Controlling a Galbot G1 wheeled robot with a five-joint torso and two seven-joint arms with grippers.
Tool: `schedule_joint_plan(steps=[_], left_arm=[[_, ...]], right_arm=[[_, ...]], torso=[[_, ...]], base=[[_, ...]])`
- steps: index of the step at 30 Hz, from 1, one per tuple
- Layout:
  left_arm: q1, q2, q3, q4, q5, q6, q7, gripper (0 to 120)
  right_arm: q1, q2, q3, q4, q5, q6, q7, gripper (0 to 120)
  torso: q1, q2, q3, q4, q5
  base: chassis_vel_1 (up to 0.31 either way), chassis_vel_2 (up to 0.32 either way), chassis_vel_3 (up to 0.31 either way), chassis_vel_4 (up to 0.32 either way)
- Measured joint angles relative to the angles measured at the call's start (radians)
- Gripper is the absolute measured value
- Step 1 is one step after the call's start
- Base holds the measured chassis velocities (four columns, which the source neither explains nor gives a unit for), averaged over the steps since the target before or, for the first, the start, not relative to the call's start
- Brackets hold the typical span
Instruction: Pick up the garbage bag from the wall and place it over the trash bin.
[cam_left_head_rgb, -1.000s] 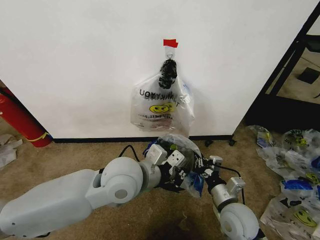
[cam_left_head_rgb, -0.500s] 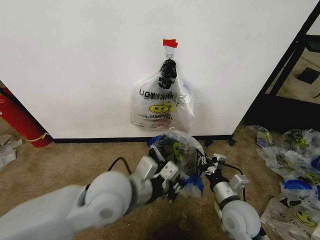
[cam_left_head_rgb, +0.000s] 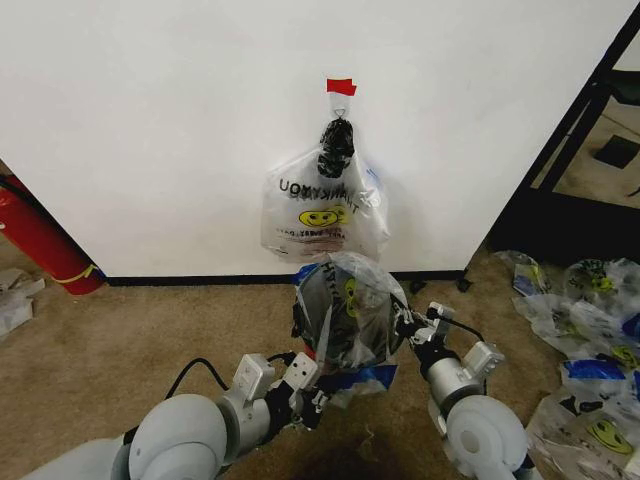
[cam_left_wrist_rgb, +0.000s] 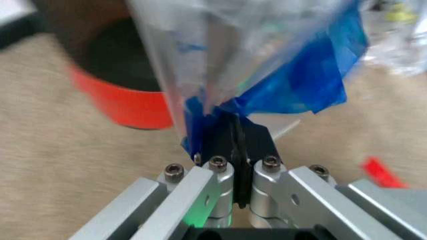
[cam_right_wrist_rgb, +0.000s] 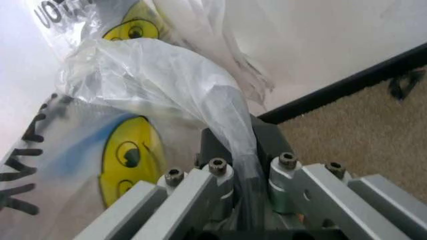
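The garbage bag (cam_left_head_rgb: 352, 300), clear with a yellow smiley and blue patches, is stretched over the trash bin, whose dark side shows through it. In the left wrist view the trash bin (cam_left_wrist_rgb: 123, 102) shows its red base on the carpet. My left gripper (cam_left_head_rgb: 318, 394) is low on the bin's near side, shut on the bag's blue edge (cam_left_wrist_rgb: 227, 112). My right gripper (cam_left_head_rgb: 408, 330) is on the bin's right side. It is shut on a fold of the clear plastic (cam_right_wrist_rgb: 233, 125). The wall (cam_left_head_rgb: 150, 120) stands just behind.
A thick bundle of like bags (cam_left_head_rgb: 322, 205) with a black knot hangs from the hook under the red tape (cam_left_head_rgb: 340, 87). A long red cylinder (cam_left_head_rgb: 38, 238) leans at the left. A heap of smiley bags (cam_left_head_rgb: 590, 345) lies on the carpet at the right, beside a black rack (cam_left_head_rgb: 580, 130).
My left arm has drawn back and down toward me, pulling the bag's blue edge lower. The bag now stands taller and wider over the bin. The right gripper has barely moved.
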Motion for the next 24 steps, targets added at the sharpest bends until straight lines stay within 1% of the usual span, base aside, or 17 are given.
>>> schedule_joint_plan(steps=[1, 2, 3, 5, 7, 11, 13, 17, 20, 21, 22, 23, 24], left_arm=[[0.013, 0.011, -0.017, 0.012, 0.040, -0.014, 0.013, 0], [0.023, 0.018, -0.029, 0.015, 0.055, -0.020, 0.020, 0], [0.045, 0.034, -0.056, 0.015, 0.074, -0.029, 0.029, 0], [0.066, 0.049, -0.076, 0.015, 0.082, -0.034, 0.035, 0], [0.077, 0.050, -0.081, 0.018, 0.089, -0.037, 0.036, 0], [0.096, 0.018, -0.082, 0.059, 0.116, -0.048, 0.037, 0], [0.093, -0.002, -0.082, 0.098, 0.123, -0.058, 0.036, 0], [0.094, -0.008, -0.095, 0.121, 0.124, -0.068, 0.030, 0], [0.119, 0.003, -0.128, 0.089, 0.111, -0.070, 0.022, 0], [0.132, 0.012, -0.146, 0.062, 0.098, -0.067, 0.014, 3], [0.132, 0.012, -0.146, 0.062, 0.098, -0.067, 0.014, 3], [0.136, 0.019, -0.153, 0.047, 0.092, -0.062, 0.006, 8], [0.137, 0.021, -0.155, 0.043, 0.090, -0.061, 0.004, 10]], right_arm=[[-0.003, -0.009, 0.003, 0.002, 0.013, -0.004, -0.001, 1], [-0.004, -0.016, 0.004, 0.002, 0.022, -0.006, -0.002, 1], [-0.004, -0.029, 0.007, 0.002, 0.044, -0.010, -0.004, 1], [-0.003, -0.038, 0.016, 0.002, 0.072, -0.014, -0.007, 1], [-0.003, -0.039, 0.023, 0.004, 0.087, -0.016, -0.009, 1], [-0.018, -0.034, 0.029, 0.015, 0.109, -0.024, -0.034, 1], [-0.029, -0.033, 0.029, 0.019, 0.110, -0.025, -0.047, 1], [-0.035, -0.035, 0.031, 0.019, 0.109, -0.025, -0.050, 1], [-0.034, -0.037, 0.031, 0.013, 0.101, -0.020, -0.050, 1], [-0.031, -0.037, 0.031, 0.005, 0.091, -0.015, -0.051, 1], [-0.031, -0.037, 0.031, 0.005, 0.091, -0.015, -0.051, 1], [-0.029, -0.035, 0.031, 0.000, 0.085, -0.012, -0.051, 1], [-0.029, -0.034, 0.031, -0.002, 0.083, -0.010, -0.051, 1]], torso=[[0.000, 0.000, 0.000, -0.0002, 0.0000], [0.000, 0.000, 0.000, -0.0003, 0.0000], [0.000, 0.000, 0.000, 0.0001, 0.0001], [0.000, 0.000, 0.000, 0.0006, 0.0004], [0.000, 0.000, 0.000, 0.0003, 0.0002], [0.000, 0.000, 0.000, 0.0002, 0.0001], [0.000, 0.000, 0.000, 0.0002, 0.0000], [0.000, 0.000, 0.000, -0.0001, 0.0001], [0.000, 0.000, 0.000, 0.0002, 0.0000], [0.000, 0.000, 0.000, 0.0005, 0.0003], [0.000, 0.000, 0.000, 0.0005, 0.0003], [0.000, 0.000, 0.000, 0.0004, 0.0003], [0.000, 0.000, 0.000, 0.0004, 0.0003]], base=[[0.000, 0.000, 0.000, 0.000], [0.000, 0.000, 0.000, 0.000], [0.000, 0.000, 0.000, 0.000], [0.000, 0.000, 0.000, 0.000], [0.000, 0.000, 0.000, 0.000], [0.000, 0.000, 0.000, 0.000], [0.000, 0.000, 0.000, 0.000], [0.000, 0.000, 0.000, 0.000], [0.000, 0.000, 0.000, 0.000], [0.000, 0.000, 0.000, 0.000], [0.000, 0.000, 0.000, 0.000], [0.000, 0.000, 0.000, 0.000], [0.000, 0.000, 0.000, 0.000]])
